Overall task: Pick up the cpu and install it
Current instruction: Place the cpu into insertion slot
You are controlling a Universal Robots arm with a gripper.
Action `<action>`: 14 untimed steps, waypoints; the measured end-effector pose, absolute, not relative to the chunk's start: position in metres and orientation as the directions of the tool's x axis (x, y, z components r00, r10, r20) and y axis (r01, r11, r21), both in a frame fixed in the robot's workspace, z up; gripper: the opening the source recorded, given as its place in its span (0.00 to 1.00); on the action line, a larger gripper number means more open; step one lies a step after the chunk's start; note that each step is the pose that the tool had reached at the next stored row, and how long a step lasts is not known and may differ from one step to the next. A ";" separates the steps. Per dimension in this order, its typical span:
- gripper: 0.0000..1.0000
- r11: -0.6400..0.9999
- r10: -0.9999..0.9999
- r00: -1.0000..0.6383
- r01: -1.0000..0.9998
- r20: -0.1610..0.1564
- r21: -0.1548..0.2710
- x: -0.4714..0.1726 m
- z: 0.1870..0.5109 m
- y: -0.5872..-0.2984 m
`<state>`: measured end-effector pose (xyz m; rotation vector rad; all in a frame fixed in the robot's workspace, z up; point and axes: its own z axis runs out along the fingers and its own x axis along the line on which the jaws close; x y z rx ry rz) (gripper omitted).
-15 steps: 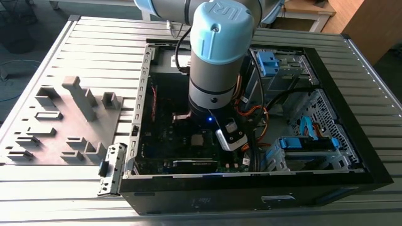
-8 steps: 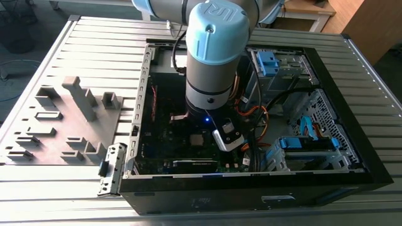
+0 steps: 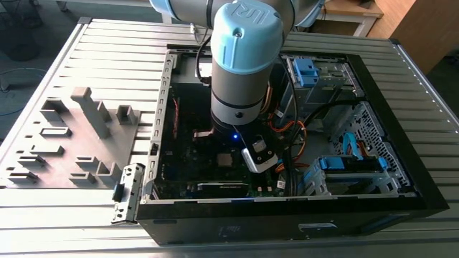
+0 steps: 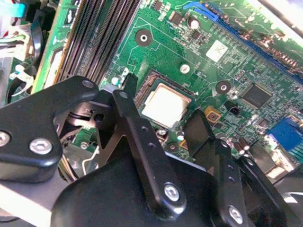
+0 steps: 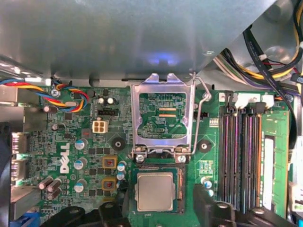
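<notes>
The small flat square cpu with a dull silver-grey metal face lies flat in the black socket near the middle of the green motherboard. It is beside the long dark memory slots, and the motherboard sits in the open black computer case on the slatted metal table. The silver hinged socket bracket stands swung up, well clear of the chip's face.

The black two-fingered hand hangs just above the socket with its fingers apart. One is to either side of the cpu, and they grip nothing.

The chip looks light, thin and stiff. Its metal lid is likely smooth and a little slippery, and the underside and the socket's contacts are probably easy to damage. The safest hold seems to be a light pinch on two opposite edges, kept level. The socket frame hugs those edges closely, so little of them stands proud to catch — pressing on the face or tilting the chip could harm the contacts.
</notes>
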<state>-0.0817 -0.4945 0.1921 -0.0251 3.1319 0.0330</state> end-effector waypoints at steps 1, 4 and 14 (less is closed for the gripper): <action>0.65 1.000 -0.016 -1.000 -0.016 -0.010 0.021 -0.082 0.192 -0.494; 0.58 1.000 -0.016 -1.000 -0.016 -0.010 0.020 -0.082 0.192 -0.494; 0.58 1.000 -0.016 -1.000 -0.016 -0.011 0.021 -0.087 0.191 -0.494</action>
